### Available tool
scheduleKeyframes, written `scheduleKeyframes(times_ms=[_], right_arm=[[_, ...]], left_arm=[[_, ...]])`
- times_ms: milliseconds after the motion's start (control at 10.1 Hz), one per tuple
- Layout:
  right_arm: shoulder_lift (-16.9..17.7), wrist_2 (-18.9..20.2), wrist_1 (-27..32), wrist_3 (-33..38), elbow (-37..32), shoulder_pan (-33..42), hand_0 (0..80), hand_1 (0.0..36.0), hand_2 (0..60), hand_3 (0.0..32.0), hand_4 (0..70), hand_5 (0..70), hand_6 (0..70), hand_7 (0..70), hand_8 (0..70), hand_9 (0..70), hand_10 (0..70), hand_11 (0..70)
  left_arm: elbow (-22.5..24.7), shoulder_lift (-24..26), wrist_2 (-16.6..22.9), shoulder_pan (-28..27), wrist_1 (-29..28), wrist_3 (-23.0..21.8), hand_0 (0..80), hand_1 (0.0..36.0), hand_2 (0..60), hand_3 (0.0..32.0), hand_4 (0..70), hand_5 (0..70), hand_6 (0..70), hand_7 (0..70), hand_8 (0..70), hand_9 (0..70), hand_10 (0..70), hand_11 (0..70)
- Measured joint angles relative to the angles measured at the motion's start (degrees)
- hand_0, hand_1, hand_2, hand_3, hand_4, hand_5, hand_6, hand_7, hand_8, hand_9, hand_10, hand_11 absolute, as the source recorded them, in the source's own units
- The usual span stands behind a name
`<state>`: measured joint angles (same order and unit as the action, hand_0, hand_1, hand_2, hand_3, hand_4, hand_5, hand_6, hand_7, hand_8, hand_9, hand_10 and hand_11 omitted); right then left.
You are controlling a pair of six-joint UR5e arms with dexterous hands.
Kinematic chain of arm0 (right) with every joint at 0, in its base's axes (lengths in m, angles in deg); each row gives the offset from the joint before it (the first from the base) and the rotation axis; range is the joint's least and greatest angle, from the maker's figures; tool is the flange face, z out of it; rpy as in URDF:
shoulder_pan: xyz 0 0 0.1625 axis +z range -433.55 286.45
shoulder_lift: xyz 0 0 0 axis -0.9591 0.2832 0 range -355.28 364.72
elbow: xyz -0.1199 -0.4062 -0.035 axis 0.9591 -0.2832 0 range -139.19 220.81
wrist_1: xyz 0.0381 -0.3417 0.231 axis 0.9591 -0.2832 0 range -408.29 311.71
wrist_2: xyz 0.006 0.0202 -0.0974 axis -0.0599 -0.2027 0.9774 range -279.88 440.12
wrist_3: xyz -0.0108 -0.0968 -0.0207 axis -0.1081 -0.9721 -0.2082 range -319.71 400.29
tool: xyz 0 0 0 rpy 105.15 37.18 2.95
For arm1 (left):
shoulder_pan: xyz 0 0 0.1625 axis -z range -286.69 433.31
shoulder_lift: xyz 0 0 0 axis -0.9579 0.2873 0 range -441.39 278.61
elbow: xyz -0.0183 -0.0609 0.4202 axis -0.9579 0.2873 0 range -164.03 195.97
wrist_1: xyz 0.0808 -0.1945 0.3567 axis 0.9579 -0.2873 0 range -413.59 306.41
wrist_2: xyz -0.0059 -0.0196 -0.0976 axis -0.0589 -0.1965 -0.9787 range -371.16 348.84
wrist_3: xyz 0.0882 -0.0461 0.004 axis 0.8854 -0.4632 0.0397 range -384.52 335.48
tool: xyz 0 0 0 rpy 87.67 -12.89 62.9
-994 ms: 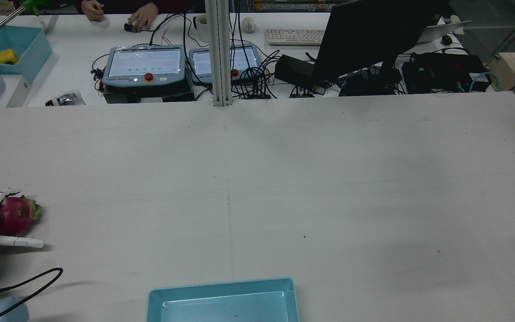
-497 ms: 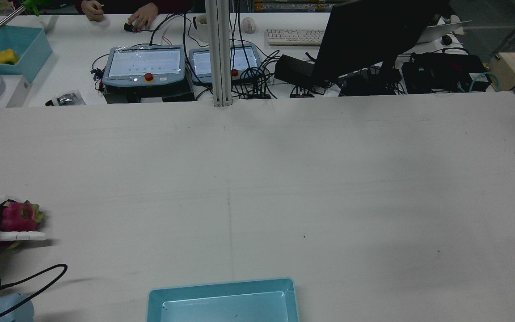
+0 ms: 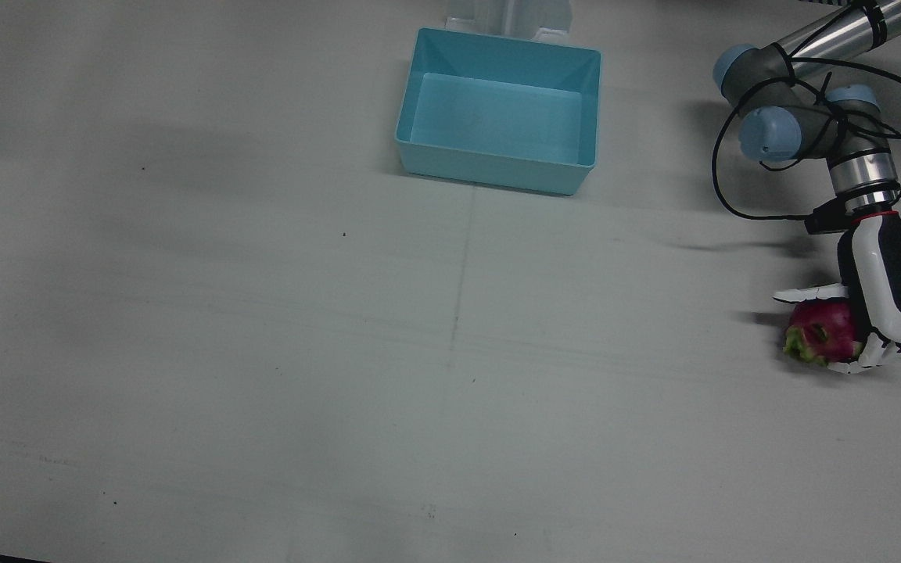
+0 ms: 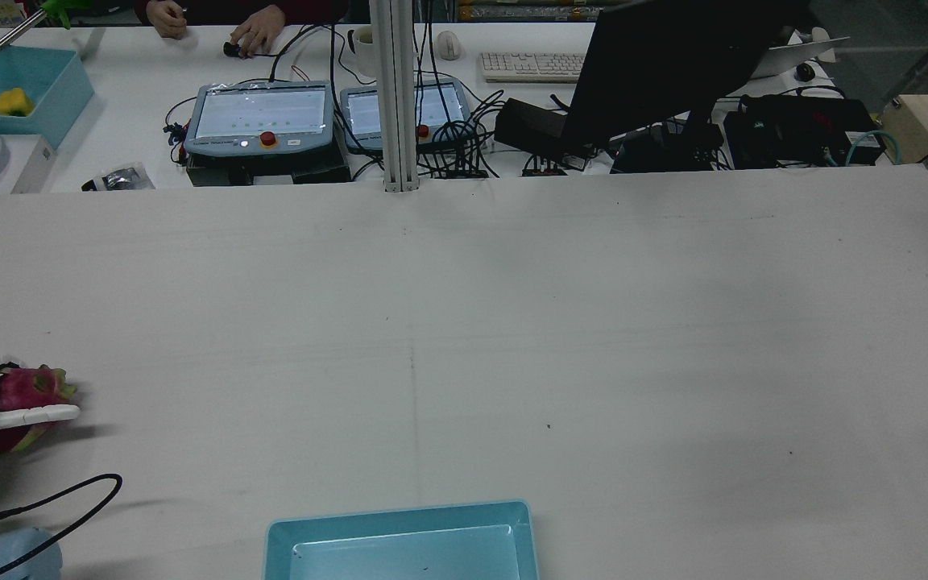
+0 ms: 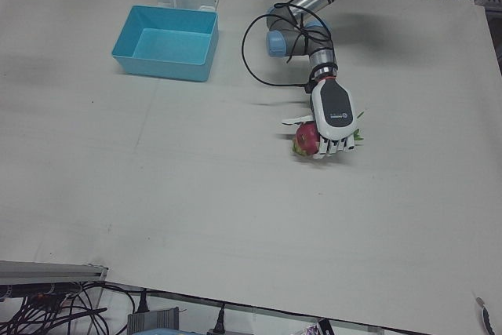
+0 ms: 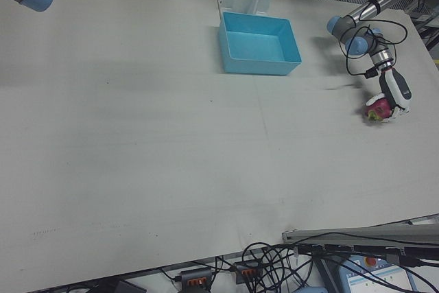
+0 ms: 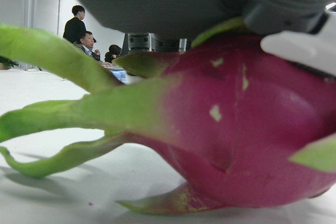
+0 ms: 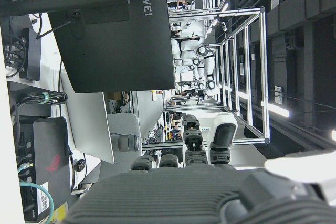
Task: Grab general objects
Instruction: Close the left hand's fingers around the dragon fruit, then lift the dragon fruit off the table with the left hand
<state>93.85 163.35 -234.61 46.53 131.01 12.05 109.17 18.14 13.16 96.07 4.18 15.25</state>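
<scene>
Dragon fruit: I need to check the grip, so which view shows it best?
The left-front view: the dragon fruit sits under the left hand, fingers wrapping it. The left hand view shows it close up; rear and front views show it at the edge.

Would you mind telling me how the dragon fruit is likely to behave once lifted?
The dragon fruit looks rounded, so it may roll if released. Its smooth skin could slip within the left hand. Its thin green scales seem bendable and poor gripping points.

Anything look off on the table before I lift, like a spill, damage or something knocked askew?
Nothing stands out. The left hand is wrapped around the dragon fruit, which rests on the table and looks intact. The blue bin sits upright and empty. No spills show.
</scene>
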Motion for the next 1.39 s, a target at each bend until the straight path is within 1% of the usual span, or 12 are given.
scheduleKeyframes(times_ms=[99, 398, 497, 696, 796, 895, 1094, 1193, 1392], right_arm=[[0.0, 0.0, 0.0, 0.0, 0.0, 0.0, 0.0, 0.0, 0.0, 0.0, 0.0, 0.0, 0.0, 0.0, 0.0, 0.0, 0.0, 0.0], [0.0, 0.0, 0.0, 0.0, 0.1, 0.0, 0.0, 0.0, 0.0, 0.0, 0.0, 0.0, 0.0, 0.0, 0.0, 0.0, 0.0, 0.0], [0.0, 0.0, 0.0, 0.0, 0.1, 0.0, 0.0, 0.0, 0.0, 0.0, 0.0, 0.0, 0.0, 0.0, 0.0, 0.0, 0.0, 0.0], [0.0, 0.0, 0.0, 0.0, 0.1, 0.0, 0.0, 0.0, 0.0, 0.0, 0.0, 0.0, 0.0, 0.0, 0.0, 0.0, 0.0, 0.0], [0.0, 0.0, 0.0, 0.0, 0.1, 0.0, 0.0, 0.0, 0.0, 0.0, 0.0, 0.0, 0.0, 0.0, 0.0, 0.0, 0.0, 0.0], [0.0, 0.0, 0.0, 0.0, 0.1, 0.0, 0.0, 0.0, 0.0, 0.0, 0.0, 0.0, 0.0, 0.0, 0.0, 0.0, 0.0, 0.0], [0.0, 0.0, 0.0, 0.0, 0.1, 0.0, 0.0, 0.0, 0.0, 0.0, 0.0, 0.0, 0.0, 0.0, 0.0, 0.0, 0.0, 0.0], [0.0, 0.0, 0.0, 0.0, 0.1, 0.0, 0.0, 0.0, 0.0, 0.0, 0.0, 0.0, 0.0, 0.0, 0.0, 0.0, 0.0, 0.0], [0.0, 0.0, 0.0, 0.0, 0.1, 0.0, 0.0, 0.0, 0.0, 0.0, 0.0, 0.0, 0.0, 0.0, 0.0, 0.0, 0.0, 0.0]], left_arm=[[0.2, 0.0, -0.7, 0.0, 0.7, -1.6, 0.3, 0.0, 49.7, 0.0, 70.0, 70.0, 70.0, 70.0, 70.0, 70.0, 70.0, 70.0], [2.4, 0.0, -2.0, -0.4, 1.7, -9.0, 0.0, 0.0, 60.0, 0.0, 70.0, 70.0, 70.0, 69.9, 70.0, 70.0, 70.0, 70.0], [4.1, 0.0, -2.1, -0.5, 1.7, -10.2, 0.0, 0.0, 60.0, 0.0, 70.0, 70.0, 70.0, 70.0, 70.0, 70.0, 70.0, 70.0], [8.4, 0.0, -2.0, -0.7, 1.6, -10.9, 0.0, 0.0, 60.0, 0.0, 70.0, 70.0, 70.0, 70.0, 70.0, 70.0, 70.0, 70.0], [10.8, 0.1, -1.5, -0.8, 0.9, -11.1, 0.0, 0.0, 60.0, 0.0, 70.0, 70.0, 70.0, 68.2, 70.0, 70.0, 70.0, 70.0], [12.6, 0.1, -0.3, -0.8, -1.3, -11.2, 0.0, 0.0, 60.0, 0.0, 70.0, 70.0, 70.0, 68.2, 70.0, 70.0, 70.0, 70.0], [14.0, 0.1, 1.8, -0.6, -6.6, -11.2, 0.0, 0.0, 60.0, 0.0, 70.0, 70.0, 70.0, 69.0, 70.0, 70.0, 70.0, 70.0], [14.2, 0.1, 3.0, -0.5, -10.1, -11.2, 0.0, 0.0, 60.0, 0.0, 70.0, 70.0, 70.0, 68.1, 70.0, 70.0, 70.0, 70.0], [14.0, 0.0, 7.0, 0.4, -20.0, -11.1, 0.0, 0.0, 60.0, 0.0, 70.0, 69.8, 70.0, 65.0, 70.0, 70.0, 70.0, 70.0]])
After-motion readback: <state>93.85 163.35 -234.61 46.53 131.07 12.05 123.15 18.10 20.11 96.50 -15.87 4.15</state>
